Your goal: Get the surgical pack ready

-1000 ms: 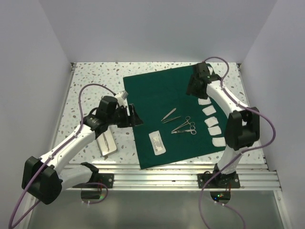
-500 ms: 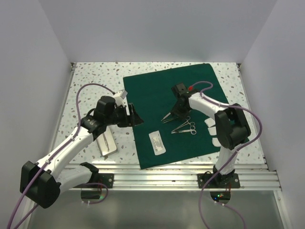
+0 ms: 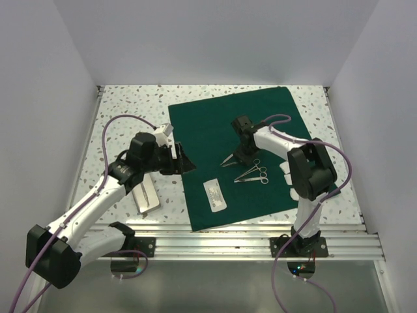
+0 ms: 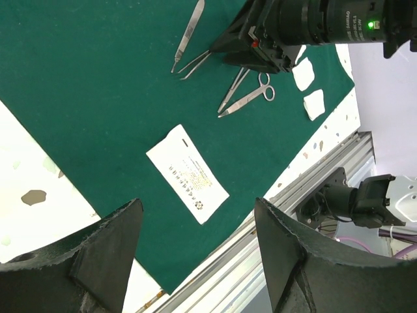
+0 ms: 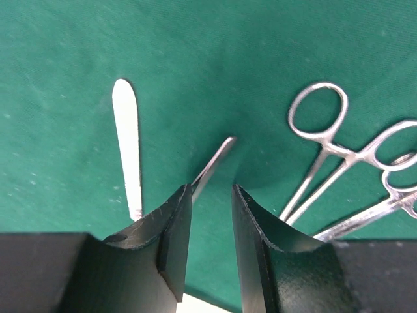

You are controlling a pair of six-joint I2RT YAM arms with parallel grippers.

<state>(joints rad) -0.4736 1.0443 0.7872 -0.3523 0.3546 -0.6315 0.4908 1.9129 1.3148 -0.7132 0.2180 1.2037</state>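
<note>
Cloth, dark green, lies spread flat on the speckled bench. It fills the middle and the 1 o'clock part of the top view, with its near edge close to the rail.

At the cloth's middle the right hand is down over two slim tools. One is a pale flat handle, and the other is a thin steel rod at its 3 o'clock in the wrist view. This hand is part-way open, with a narrow strip of green showing between its fingers. The rod's near end runs up to the inner edge of the finger at 9 o'clock (whether it touches, I cannot tell). Nothing is pinched between the two.

Two ring-handled tools lie side by side on the cloth, just at 4 o'clock of the right hand. A white printed packet lies flat at 7 o'clock of them, apart from everything else. Along the cloth's 3 o'clock edge sit gauze squares, mostly hidden from above by the right arm.

The left hand hovers at the cloth's 9 o'clock edge, jaws spread wide and empty, pointing toward 3 o'clock. A shallow grey tray rests on the bare bench at 7 o'clock of it, just beside the left forearm.
</note>
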